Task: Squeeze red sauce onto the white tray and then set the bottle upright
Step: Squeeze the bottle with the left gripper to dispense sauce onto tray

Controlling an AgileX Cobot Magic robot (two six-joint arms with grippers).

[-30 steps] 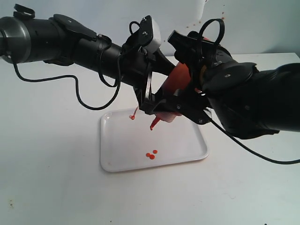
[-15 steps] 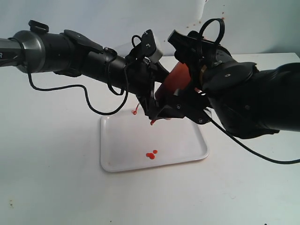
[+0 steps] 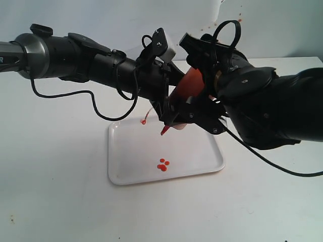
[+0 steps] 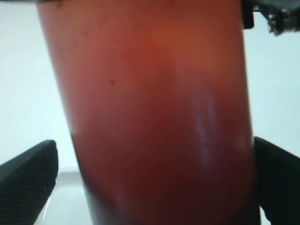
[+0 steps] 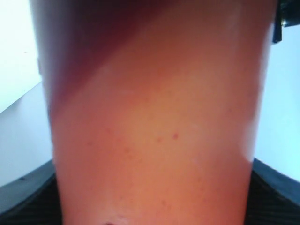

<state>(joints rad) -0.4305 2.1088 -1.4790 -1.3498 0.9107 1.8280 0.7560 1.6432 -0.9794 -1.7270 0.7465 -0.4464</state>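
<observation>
- The left gripper [image 3: 169,113] reaches in from the left and straddles the bottle's lower body. In the left wrist view one finger [image 4: 279,173] lies against the wall, while the other [image 4: 28,176] shows a sliver of light beside it. I cannot tell whether it is pressing.
- The tethered cap [image 3: 144,121] dangles free just left of the nozzle, above the tray's far edge. It should be let hang, as it is clear of the stream.
- The white tray [image 3: 128,151] lies flat on the surface [image 3: 60,196], below both arms.
- The nozzle [image 3: 165,130] points down and left, above the tray's far half and apart from it.
- The red sauce [image 3: 162,165] sits as a few small round blobs touching one another, toward the tray's near rim.
- The bottle [image 3: 190,84] is held aloft over the tray, tilted with its base up and to the right.
- The right gripper [image 3: 215,58] comes from the right and is clamped on the bottle. Its fingers [image 5: 23,199] hug both sides in the right wrist view.
- The step in hand looks like squeezing. To do it well:
  - Let the right gripper carry the weight.
  - Have the left close slowly across the soft wall.
  - Aim the tip inside the rim.
  - Ease off before tilting back, so no drip trails onto the surface.
</observation>
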